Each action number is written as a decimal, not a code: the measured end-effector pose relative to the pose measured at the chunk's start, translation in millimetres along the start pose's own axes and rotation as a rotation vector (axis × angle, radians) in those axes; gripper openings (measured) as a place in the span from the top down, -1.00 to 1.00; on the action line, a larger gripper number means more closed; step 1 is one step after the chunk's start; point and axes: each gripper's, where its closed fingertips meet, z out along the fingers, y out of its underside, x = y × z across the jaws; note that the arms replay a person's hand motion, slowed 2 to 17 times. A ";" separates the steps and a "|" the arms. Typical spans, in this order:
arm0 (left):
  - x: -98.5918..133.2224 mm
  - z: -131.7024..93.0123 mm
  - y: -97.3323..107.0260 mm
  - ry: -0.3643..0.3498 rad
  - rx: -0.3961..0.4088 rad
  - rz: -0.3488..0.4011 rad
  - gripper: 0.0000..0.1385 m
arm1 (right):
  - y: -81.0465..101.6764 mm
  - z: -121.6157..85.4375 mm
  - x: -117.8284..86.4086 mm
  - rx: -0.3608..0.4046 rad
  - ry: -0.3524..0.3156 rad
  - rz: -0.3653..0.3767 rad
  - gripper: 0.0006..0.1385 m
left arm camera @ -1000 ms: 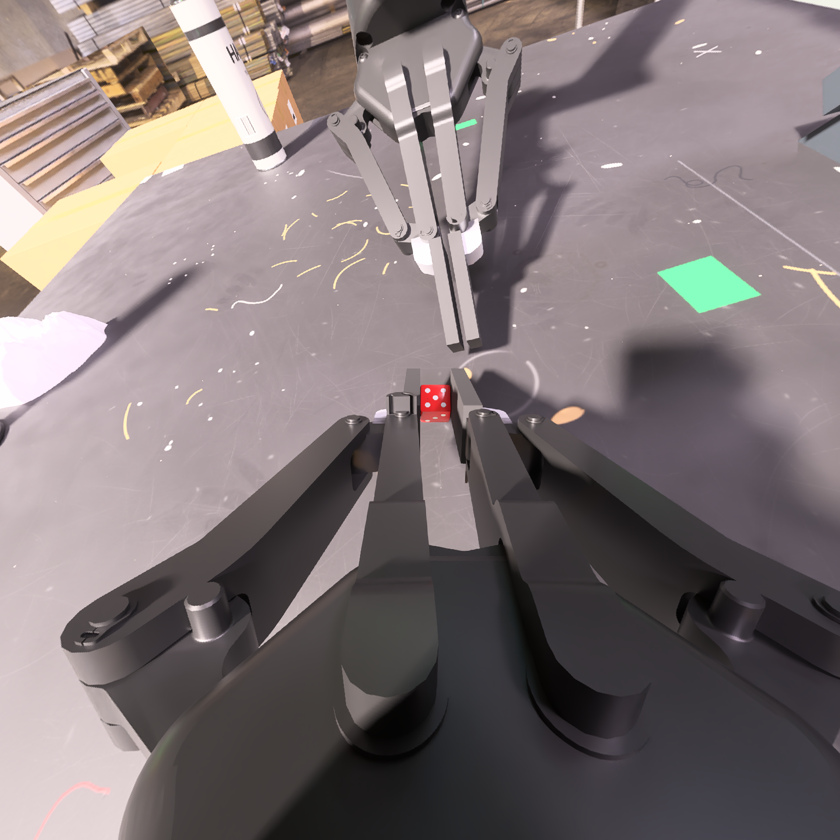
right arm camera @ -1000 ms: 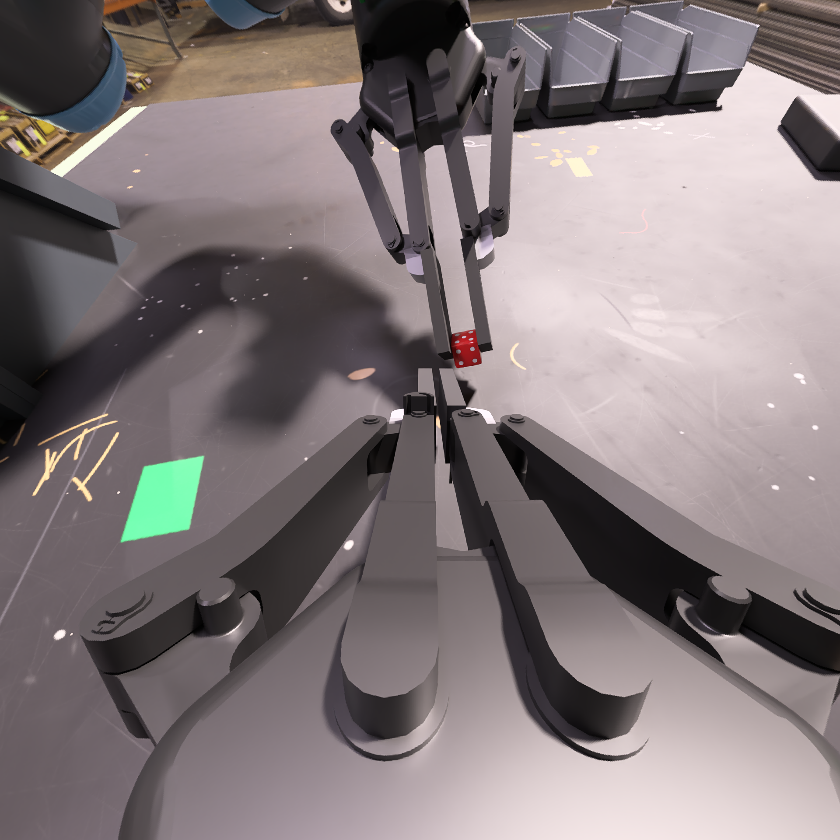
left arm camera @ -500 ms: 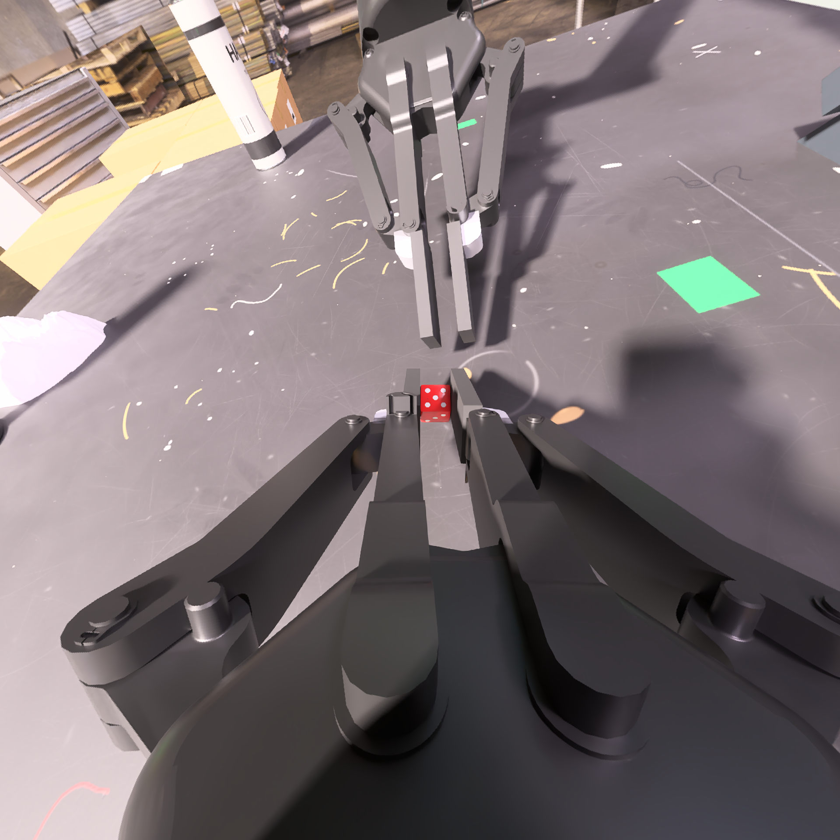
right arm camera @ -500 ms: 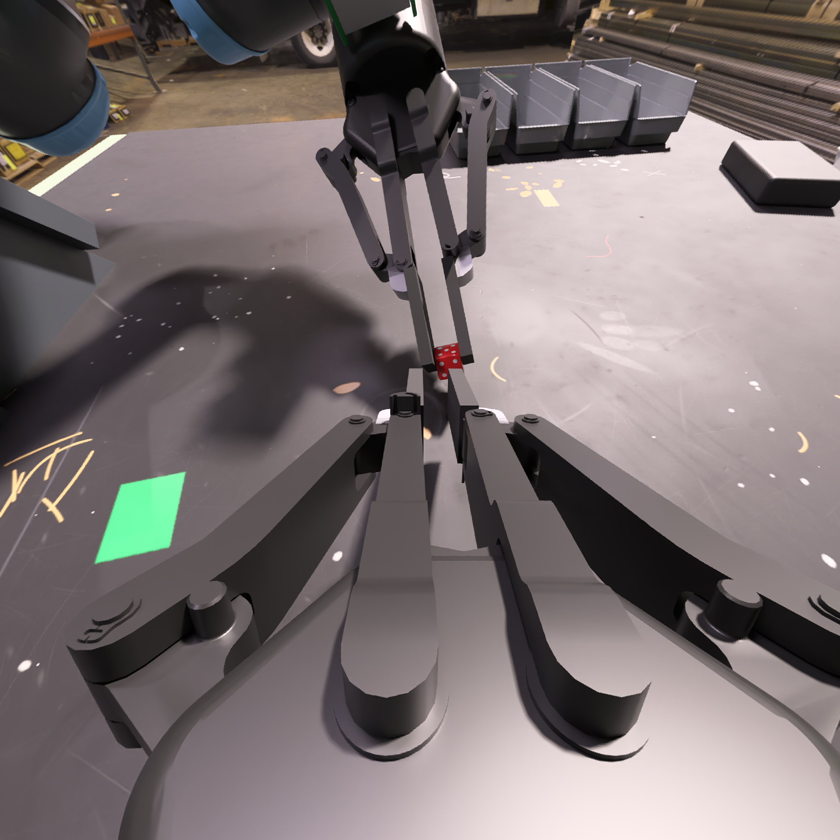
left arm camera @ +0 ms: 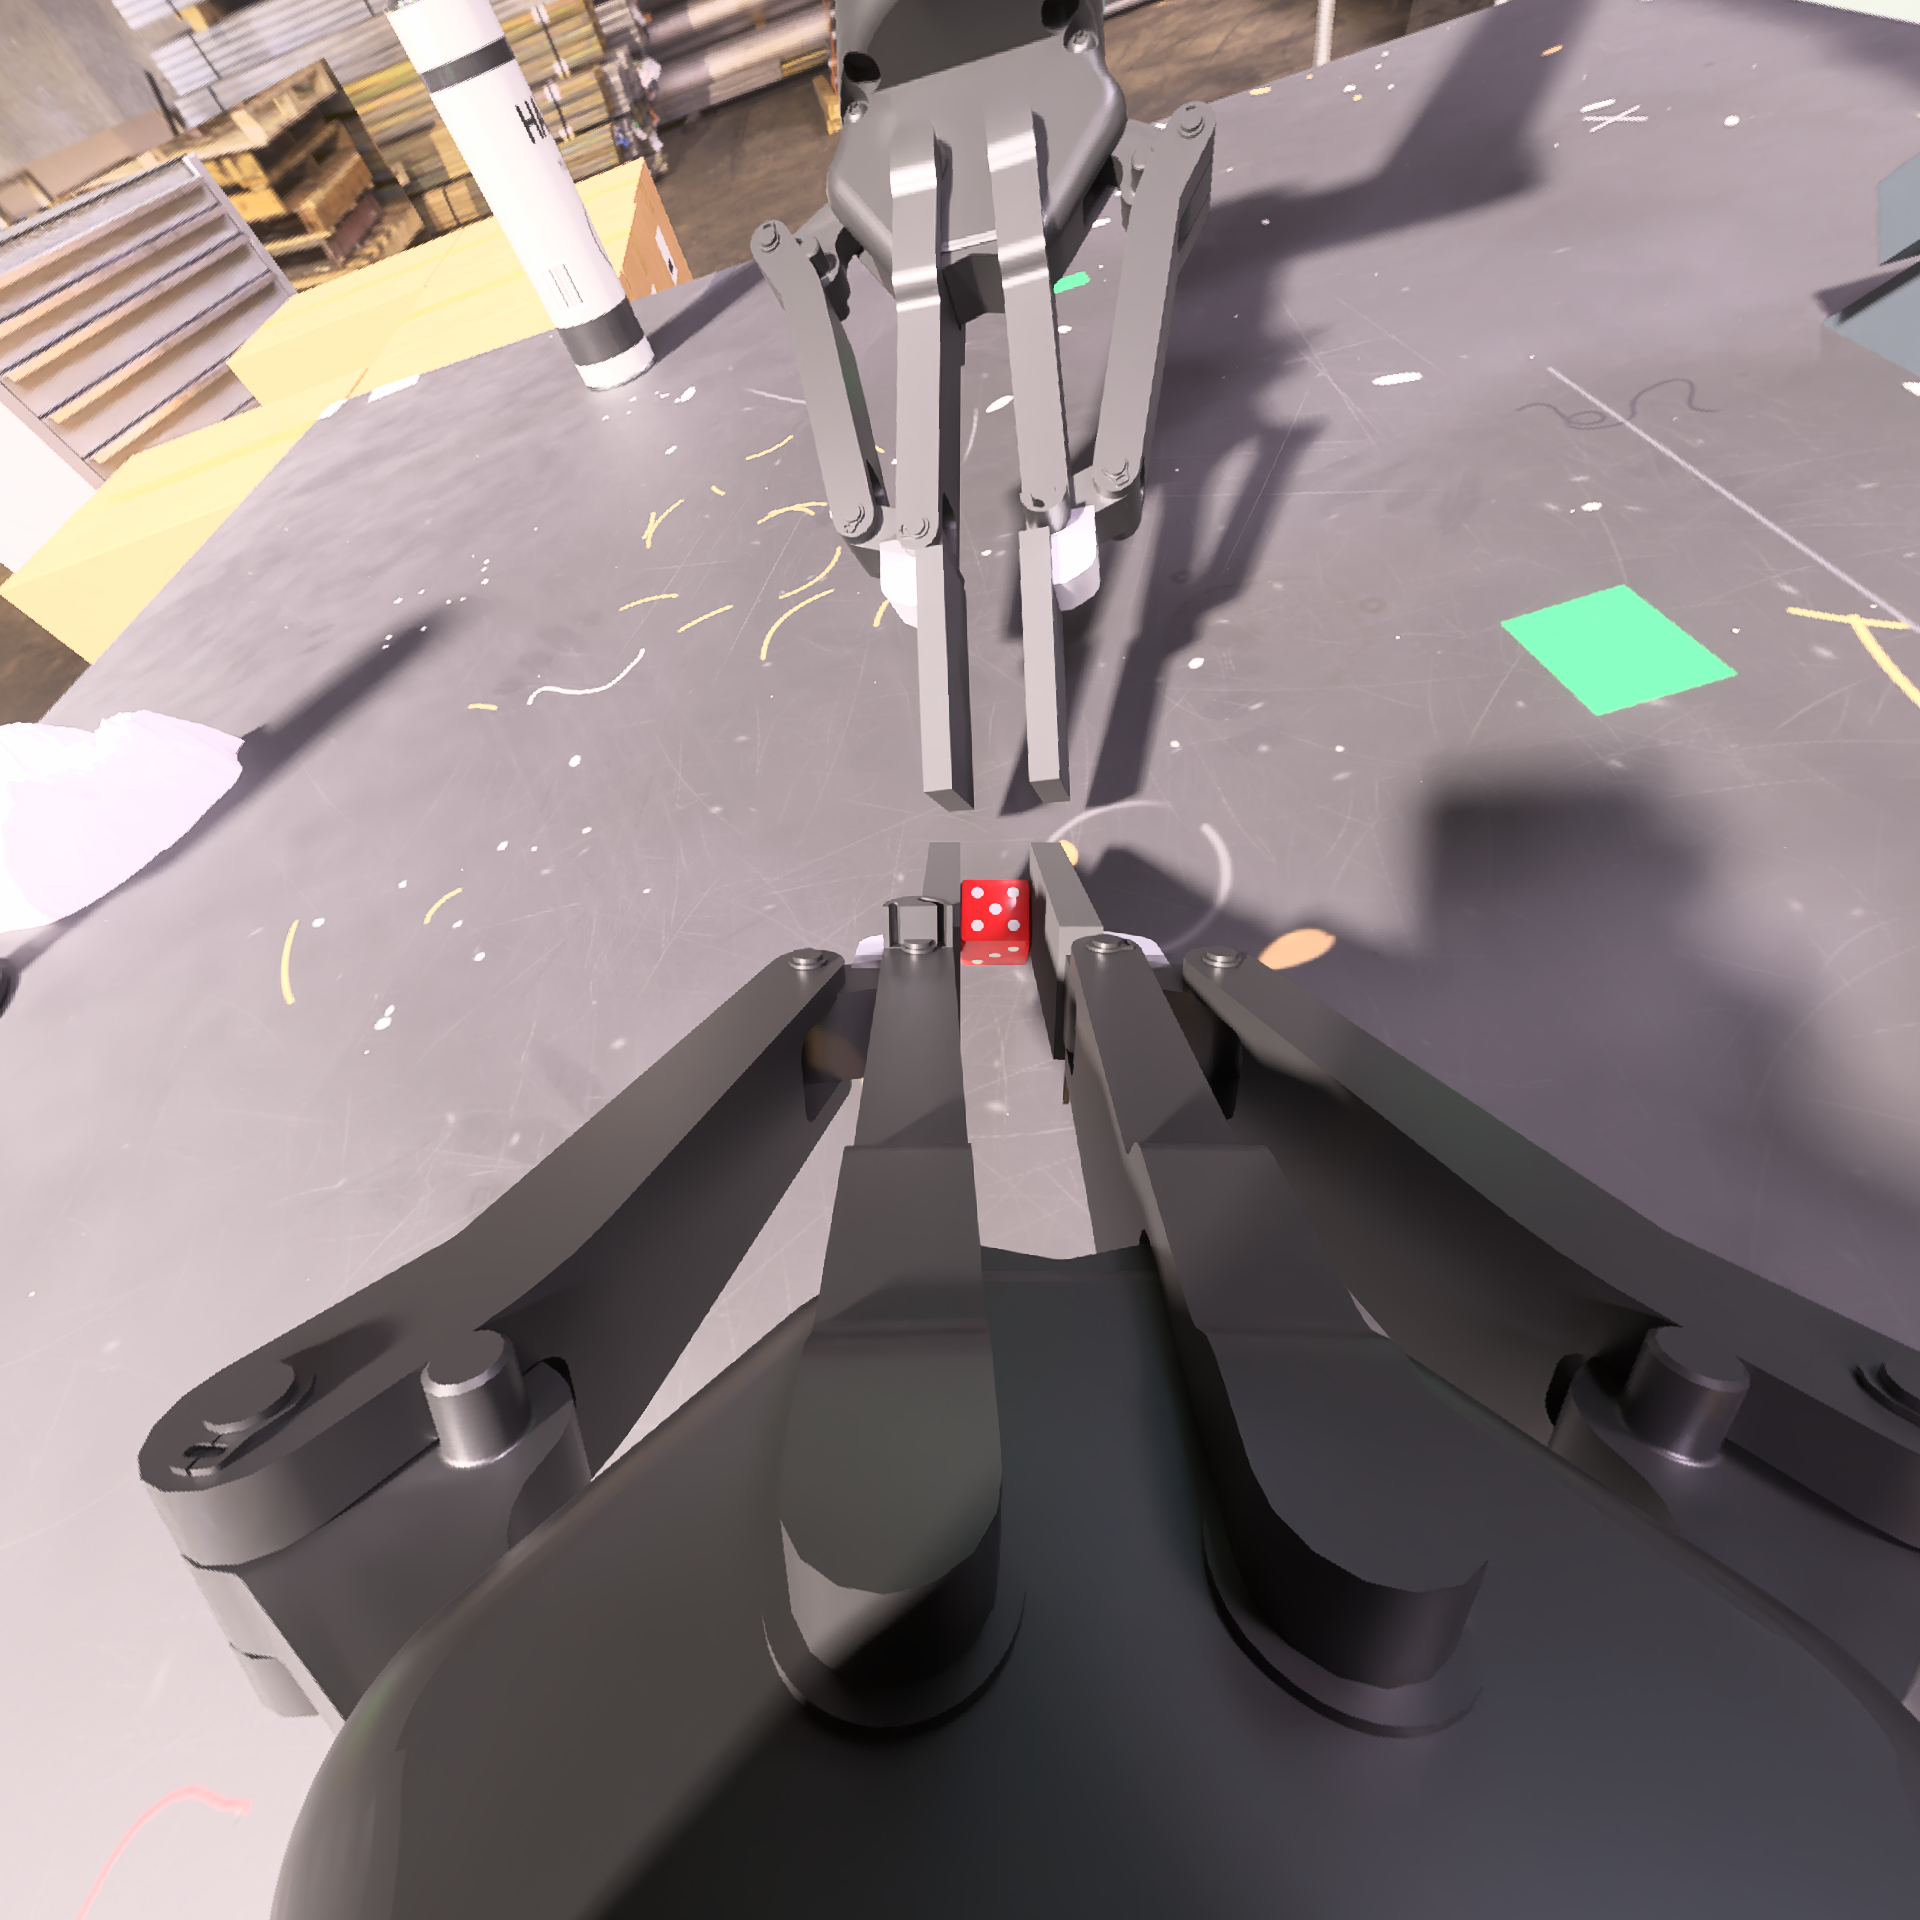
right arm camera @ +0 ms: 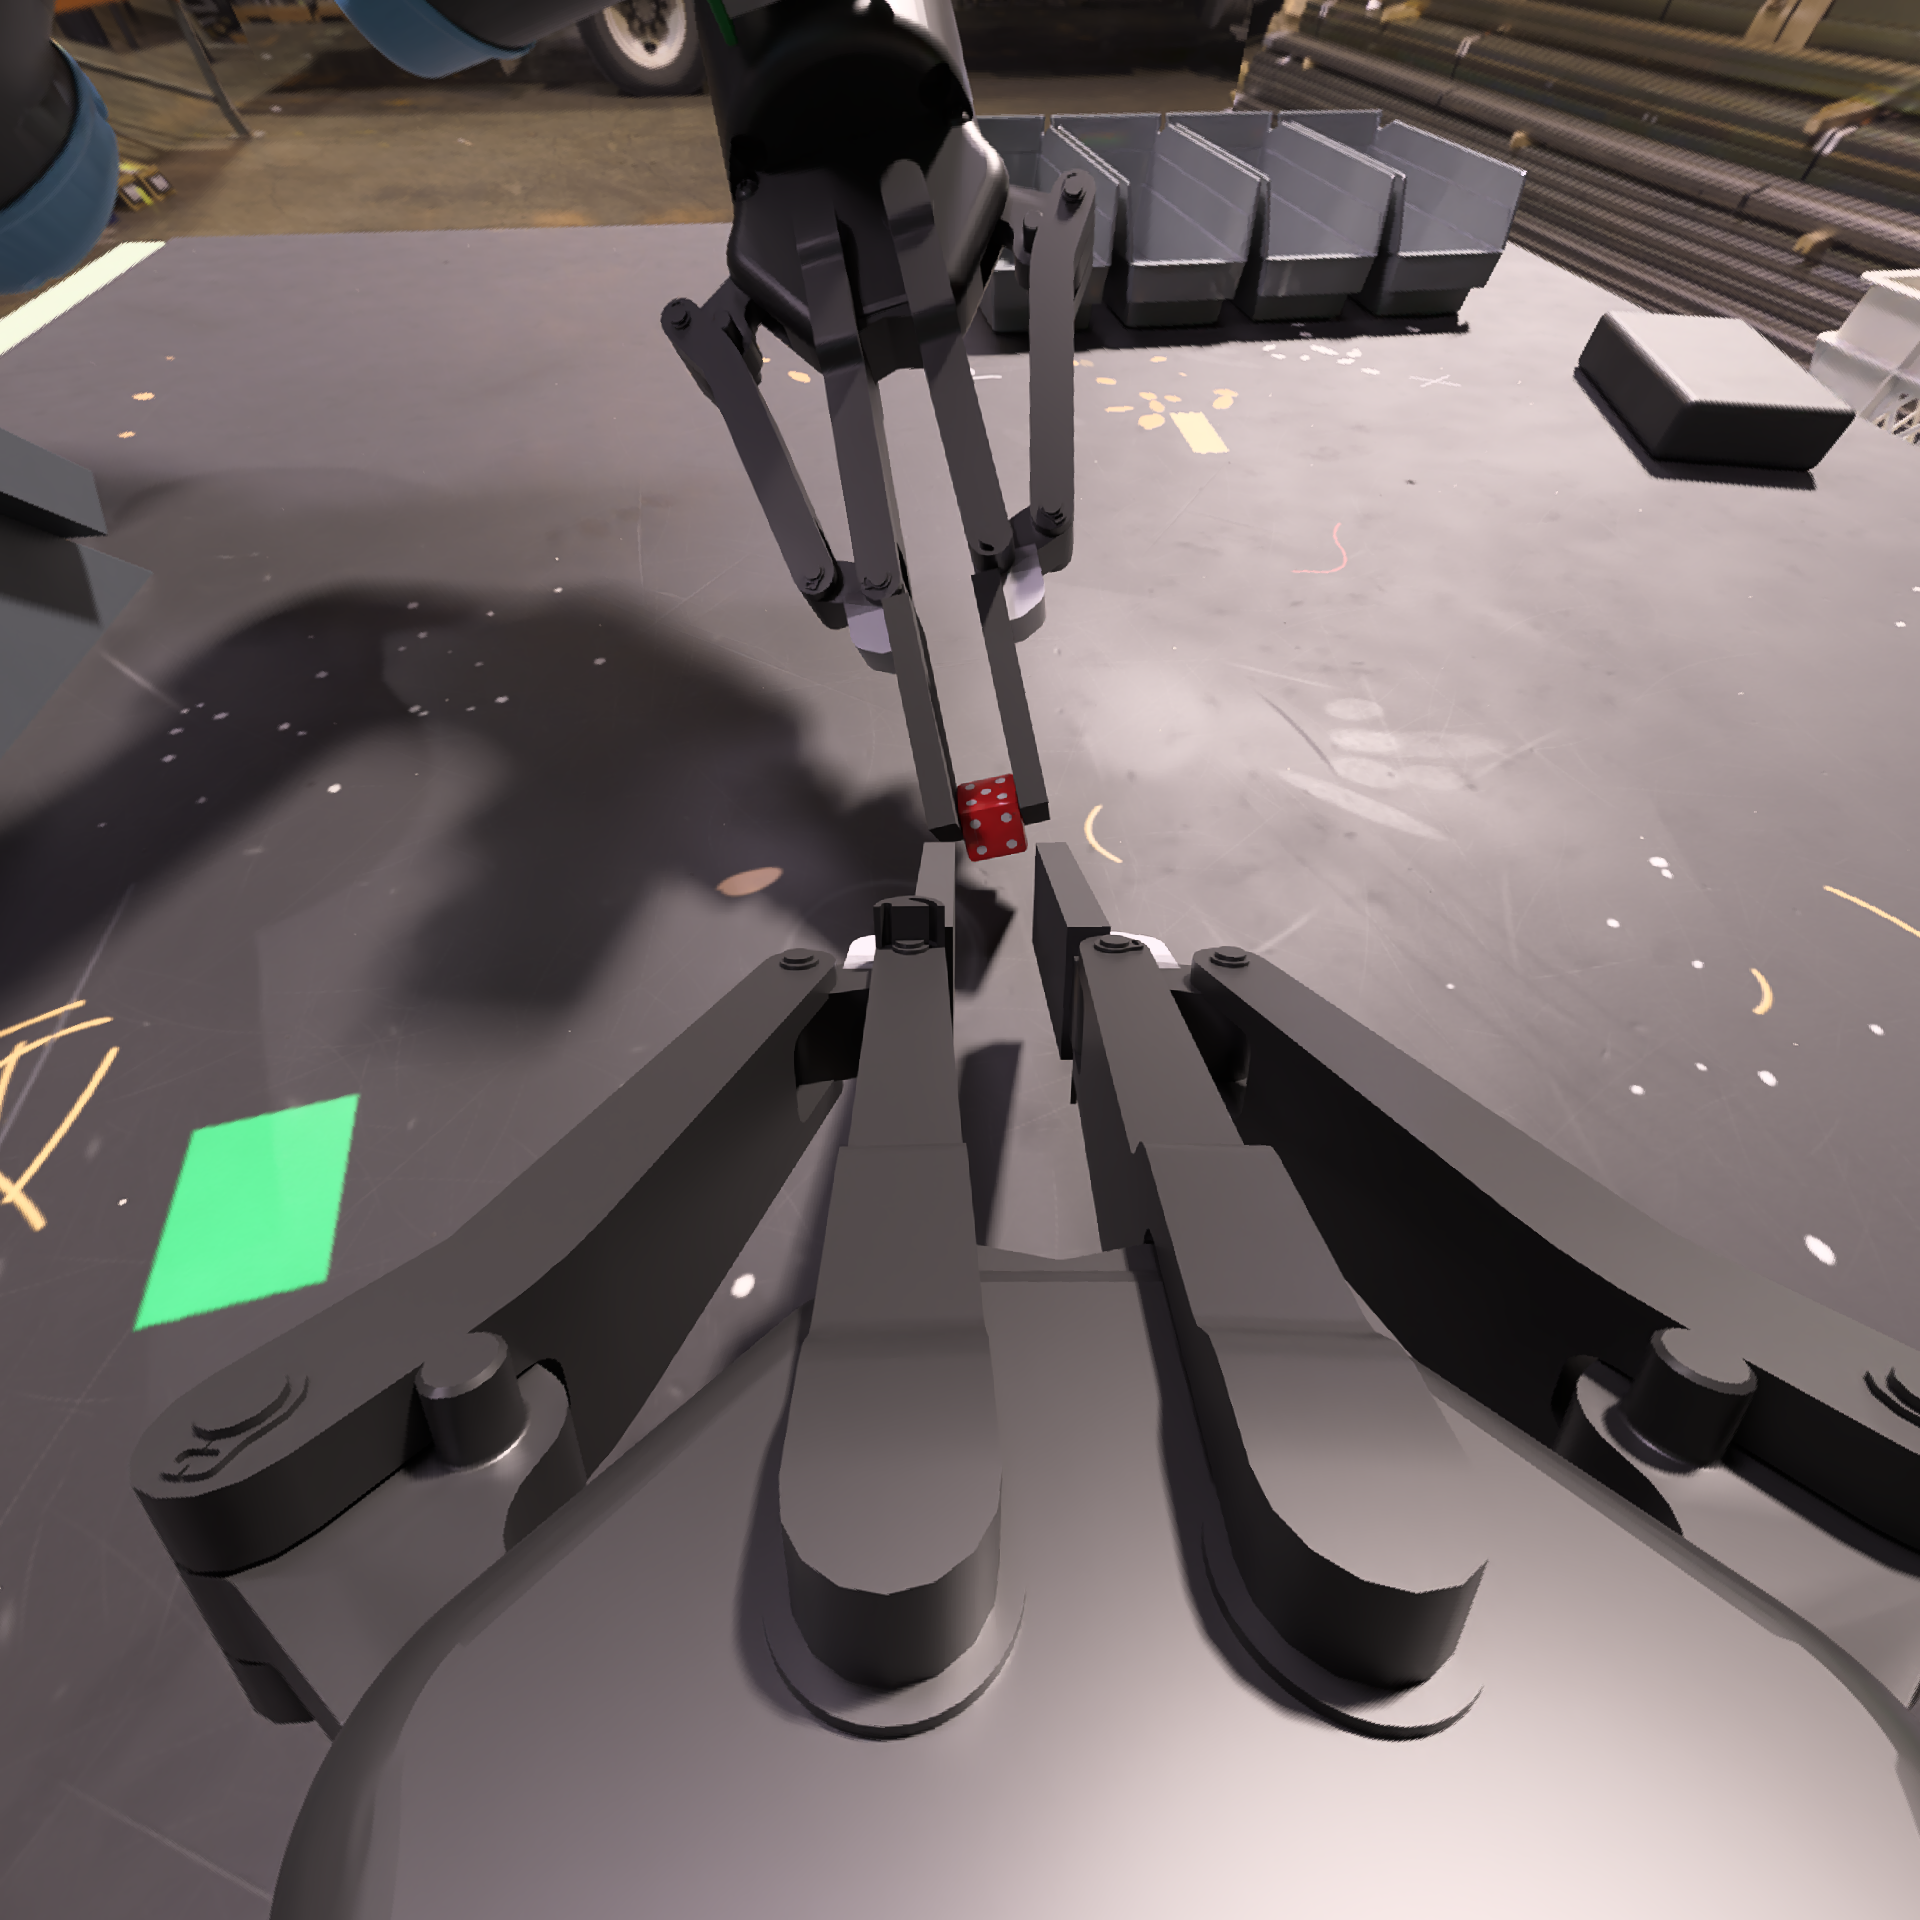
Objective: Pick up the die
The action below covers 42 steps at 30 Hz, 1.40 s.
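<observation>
A small red die (left arm camera: pixel 994 909) with white pips sits clamped between the fingertips of my left gripper (left arm camera: pixel 997 873), close to the dark grey table (left arm camera: pixel 623 1039). In the right wrist view the left gripper (right arm camera: pixel 992 826) reaches down from the far side, shut on the die (right arm camera: pixel 989 821). My right gripper (right arm camera: pixel 997 868) is empty, its fingers parted by about the die's width, with the tips just short of the die. It also shows in the left wrist view (left arm camera: pixel 997 792), pointing down just beyond the die.
A green patch (left arm camera: pixel 1616 649) is painted on the table and also shows in the right wrist view (right arm camera: pixel 255 1210). A white post (left arm camera: pixel 530 197) and a yellow box (left arm camera: pixel 436 301) stand at one edge. Grey bins (right arm camera: pixel 1247 229) and a dark flat box (right arm camera: pixel 1714 405) are at the other.
My right gripper has stayed about as near the die, shifting only slightly, and its fingers have parted from nearly shut. The left gripper has held still, shut on the die.
</observation>
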 end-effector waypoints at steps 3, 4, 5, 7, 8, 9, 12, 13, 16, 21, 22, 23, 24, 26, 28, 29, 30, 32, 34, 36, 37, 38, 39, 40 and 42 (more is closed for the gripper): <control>0.0 0.0 0.0 0.000 0.000 0.000 0.74 | 1.3 1.1 0.0 -0.013 0.003 -0.003 0.75; 0.0 0.0 0.0 0.000 0.000 0.000 0.74 | 1.8 1.4 0.1 -0.017 0.003 -0.004 0.76; 0.0 0.0 0.0 0.000 0.000 0.000 0.74 | 2.2 1.8 0.1 -0.022 0.004 -0.005 0.77; 0.0 -0.1 0.0 0.000 0.000 0.000 0.74 | 3.0 2.4 -0.2 -0.030 0.003 -0.006 0.80; 0.0 -0.1 0.0 0.000 0.000 0.000 0.74 | 3.4 2.7 -0.6 -0.033 0.001 -0.008 0.81; 0.0 -0.1 0.0 0.000 0.000 0.001 0.74 | 3.7 2.9 -1.1 -0.036 -0.001 -0.009 0.82; 0.2 -0.1 0.0 0.001 0.000 0.001 0.74 | 4.5 3.2 -3.6 -0.042 -0.018 -0.011 0.86; 0.3 -0.1 0.0 0.002 0.001 0.002 0.74 | 4.8 3.0 -4.3 -0.042 -0.026 -0.012 0.87; 0.7 -0.1 -0.1 0.004 0.001 0.003 0.74 | 4.0 1.9 -8.6 -0.034 -0.061 -0.009 0.91; 0.0 -0.4 -0.1 0.000 0.001 0.002 0.74 | 1.7 -3.1 -22.1 -0.008 -0.165 0.015 0.96; -0.1 -0.4 -0.1 0.000 0.001 0.002 0.74 | 1.7 -4.3 -21.6 -0.006 -0.172 0.023 0.97; -0.1 -0.3 0.0 -0.001 0.001 0.002 0.74 | 1.7 -5.2 -20.9 -0.004 -0.177 0.032 0.98; -0.1 -0.3 0.0 -0.001 0.001 0.001 0.74 | 1.6 -5.8 -20.2 -0.003 -0.180 0.041 0.98; 0.0 -0.3 0.1 0.000 0.000 0.001 0.74 | 1.5 -6.2 -18.5 0.001 -0.178 0.051 0.98; 0.1 -0.2 0.1 0.000 0.000 0.001 0.74 | 1.1 -6.2 -17.5 0.005 -0.172 0.056 0.98; 0.0 -0.2 0.1 0.000 0.000 0.000 0.74 | 0.8 -6.1 -17.0 0.008 -0.167 0.056 0.98; 0.0 -0.2 0.1 0.000 0.000 0.000 0.74 | 0.5 -6.1 -16.5 0.010 -0.163 0.054 0.98; 0.0 -0.3 0.1 0.001 0.000 0.000 0.74 | 0.1 -6.0 -14.9 0.014 -0.150 0.049 0.96; 0.0 -0.3 0.1 0.000 0.000 0.000 0.74 | -0.1 -5.8 -13.1 0.016 -0.134 0.043 0.92; 0.0 -0.3 0.1 0.000 0.000 0.000 0.74 | -0.2 -5.3 -11.3 0.016 -0.116 0.038 0.87; 0.0 -0.3 0.1 0.000 0.000 0.000 0.74 | -0.1 -5.0 -10.4 0.016 -0.107 0.036 0.84; 0.0 -0.3 0.1 0.000 0.000 0.000 0.74 | -0.1 -4.7 -9.5 0.015 -0.099 0.034 0.82; 0.0 -0.4 0.1 0.000 0.000 0.001 0.74 | 0.0 -4.3 -8.5 0.013 -0.090 0.033 0.78; 0.0 -0.4 0.1 0.000 0.000 0.001 0.74 | 0.1 -3.9 -7.6 0.012 -0.082 0.031 0.75; 0.0 -0.4 0.1 0.000 0.000 0.001 0.74 | 0.3 -3.2 -5.8 0.009 -0.065 0.027 0.69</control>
